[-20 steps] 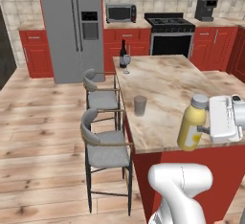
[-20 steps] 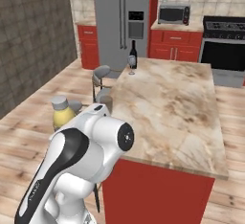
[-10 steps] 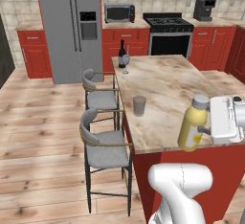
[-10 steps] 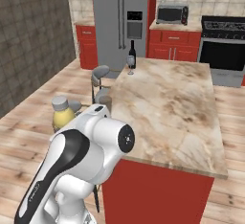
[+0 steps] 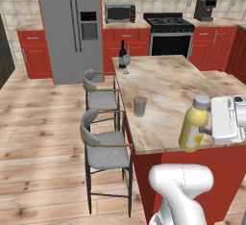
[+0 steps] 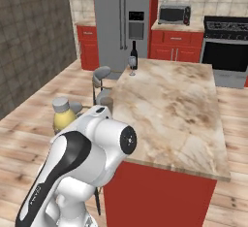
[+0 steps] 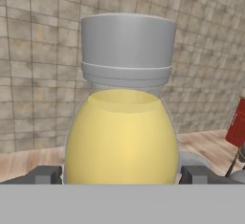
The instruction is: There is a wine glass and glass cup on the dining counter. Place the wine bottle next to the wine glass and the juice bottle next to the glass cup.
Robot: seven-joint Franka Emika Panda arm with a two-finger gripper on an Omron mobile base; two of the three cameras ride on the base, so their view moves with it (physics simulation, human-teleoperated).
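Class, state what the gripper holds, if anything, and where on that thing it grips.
The gripper holds the juice bottle, its fingers pressed against opposite sides of the yellow body, below the cap.

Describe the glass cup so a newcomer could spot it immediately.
Find the dining counter, the big island with the marbled top. The glass cup stands alone near its stool-side edge, about halfway along. It is short and stemless, unlike the wine glass beside the wine bottle at the far corner.

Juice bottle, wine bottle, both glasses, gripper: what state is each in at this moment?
juice bottle: capped, upright, held at the dining counter edge
gripper: shut on juice bottle
wine bottle: upright, beside wine glass
wine glass: upright
glass cup: upright, standing alone
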